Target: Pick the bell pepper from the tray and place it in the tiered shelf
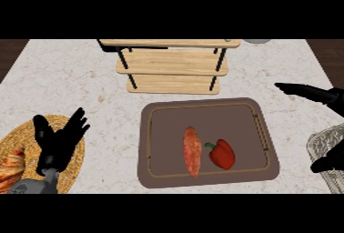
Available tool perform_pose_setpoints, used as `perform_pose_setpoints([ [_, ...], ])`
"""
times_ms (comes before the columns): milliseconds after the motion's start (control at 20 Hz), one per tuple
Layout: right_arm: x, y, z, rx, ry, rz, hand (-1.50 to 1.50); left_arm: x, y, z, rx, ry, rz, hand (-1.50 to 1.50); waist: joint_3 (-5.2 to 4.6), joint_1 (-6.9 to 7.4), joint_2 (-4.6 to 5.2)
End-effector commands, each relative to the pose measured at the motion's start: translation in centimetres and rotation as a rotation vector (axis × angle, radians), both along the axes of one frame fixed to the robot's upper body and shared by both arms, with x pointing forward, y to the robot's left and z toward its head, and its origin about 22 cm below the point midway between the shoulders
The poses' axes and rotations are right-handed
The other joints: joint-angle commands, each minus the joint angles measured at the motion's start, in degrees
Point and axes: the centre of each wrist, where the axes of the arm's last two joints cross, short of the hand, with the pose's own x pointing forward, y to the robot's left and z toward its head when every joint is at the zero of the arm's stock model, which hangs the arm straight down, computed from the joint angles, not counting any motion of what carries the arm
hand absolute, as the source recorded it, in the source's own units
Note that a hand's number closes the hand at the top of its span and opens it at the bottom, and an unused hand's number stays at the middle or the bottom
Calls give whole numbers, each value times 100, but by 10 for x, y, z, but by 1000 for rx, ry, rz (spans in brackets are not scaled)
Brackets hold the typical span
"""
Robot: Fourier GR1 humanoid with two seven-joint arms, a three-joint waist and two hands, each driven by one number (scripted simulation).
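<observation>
Lying inside the brown tray at the middle of the marble counter, the red bell pepper rests right of the tray's centre, its green stem pointing towards the left. Just beside it on the left lies a long orange-red vegetable, set lengthwise and close to the pepper's stem without clearly touching it. Neither hand has hold of the pepper.

Beyond the tray's far edge stands the tiered shelf, its light wooden boards stacked on black posts; a small grey object shows at its upper right corner, too cut off to identify.

At the lower left, the left hand rests with its fingers straight and spread, pointing upward, holding nothing. It sits over a round woven mat whose left part carries something orange and reddish at the view's edge.

At the right edge, the right hand shows dark fingers stretched out towards the left, above the counter and well apart from the tray; another dark part of it appears lower down, beside a pale woven object. It grasps nothing.
</observation>
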Motion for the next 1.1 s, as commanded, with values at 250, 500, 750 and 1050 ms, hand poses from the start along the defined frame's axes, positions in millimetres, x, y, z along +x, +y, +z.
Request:
perform_pose_setpoints([
  [250,-36,99,15,-139,4,-142,-150,6,7,7,-7,14,18,0,-5,36,14],
  [500,-20,134,19,-288,-10,-206,-150,2,9,-4,-3,-3,-25,0,-4,105,39],
  [750,-30,153,16,-405,39,-167,-150,2,-5,-13,-19,20,-9,0,-3,58,36],
  [1050,-46,165,-24,-472,51,-162,-150,-8,3,-12,-1,13,-15,0,1,61,35],
])
